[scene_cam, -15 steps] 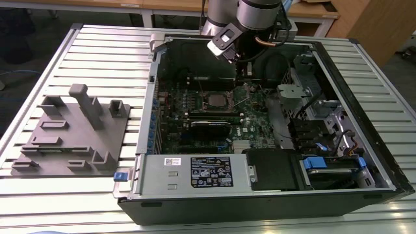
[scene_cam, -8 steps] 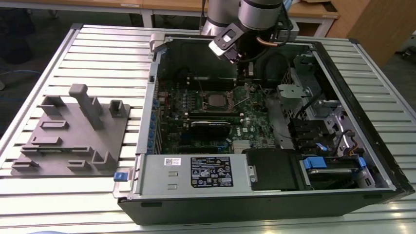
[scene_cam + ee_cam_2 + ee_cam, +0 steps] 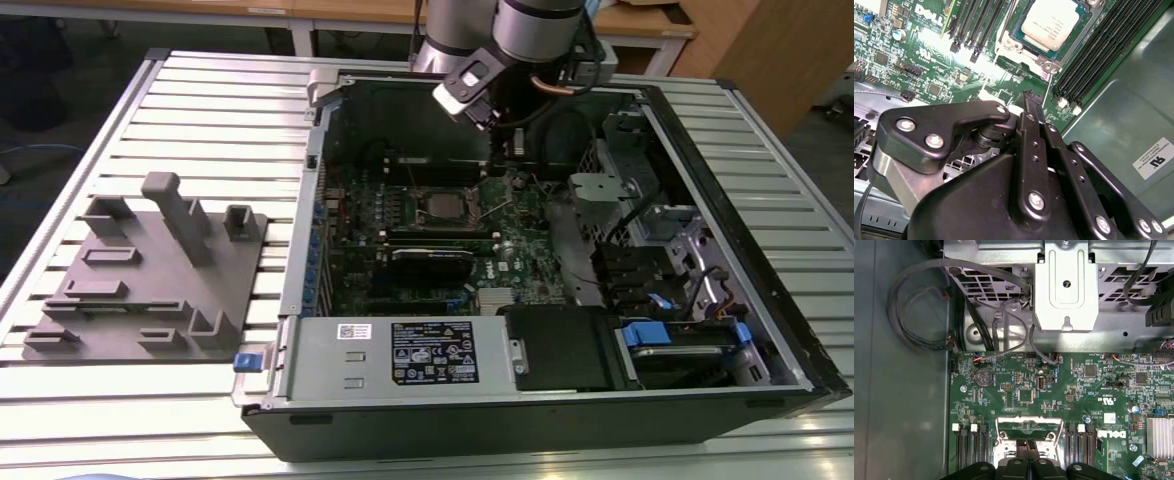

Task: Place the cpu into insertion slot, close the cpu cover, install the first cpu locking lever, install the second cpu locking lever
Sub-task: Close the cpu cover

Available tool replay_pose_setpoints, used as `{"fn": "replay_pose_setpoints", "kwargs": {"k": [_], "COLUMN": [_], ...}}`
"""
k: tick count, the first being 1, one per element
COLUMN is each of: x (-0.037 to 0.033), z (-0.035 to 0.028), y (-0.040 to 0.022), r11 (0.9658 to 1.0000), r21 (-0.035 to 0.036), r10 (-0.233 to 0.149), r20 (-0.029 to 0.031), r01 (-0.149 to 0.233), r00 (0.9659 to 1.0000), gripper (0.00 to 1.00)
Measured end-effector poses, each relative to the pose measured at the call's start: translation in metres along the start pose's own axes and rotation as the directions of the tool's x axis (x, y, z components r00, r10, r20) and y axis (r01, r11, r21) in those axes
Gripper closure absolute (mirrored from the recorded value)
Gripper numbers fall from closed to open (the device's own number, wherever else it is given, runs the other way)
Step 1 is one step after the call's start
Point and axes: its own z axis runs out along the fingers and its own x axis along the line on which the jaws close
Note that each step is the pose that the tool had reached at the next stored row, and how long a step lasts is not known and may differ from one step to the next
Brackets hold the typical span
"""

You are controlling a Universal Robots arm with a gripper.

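Currently, the cpu [image 3: 1050, 24], a flat square chip with a dull silver top, lies seated in the insertion slot [image 3: 1016, 33] on the green circuit board [image 3: 929, 75]. Above that board, just beside the slot, the black metal gripper [image 3: 1029, 96] hangs with jaws pressed together.

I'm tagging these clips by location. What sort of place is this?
Probably a robotics lab or workshop: an open computer case lies on a slatted metal table, a robot arm reaches into it, and wooden desks stand behind.
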Motion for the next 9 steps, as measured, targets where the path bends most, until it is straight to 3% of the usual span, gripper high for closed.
{"fn": "replay_pose_setpoints", "kwargs": {"k": [9], "x": [0.0002], "z": [0.0001], "y": [0.0046], "r11": [1.0000], "r21": [0.0000], "r10": [0.000], "r20": [0.0000], "r01": [0.000], "r00": [1.0000], "gripper": [0.89]}}
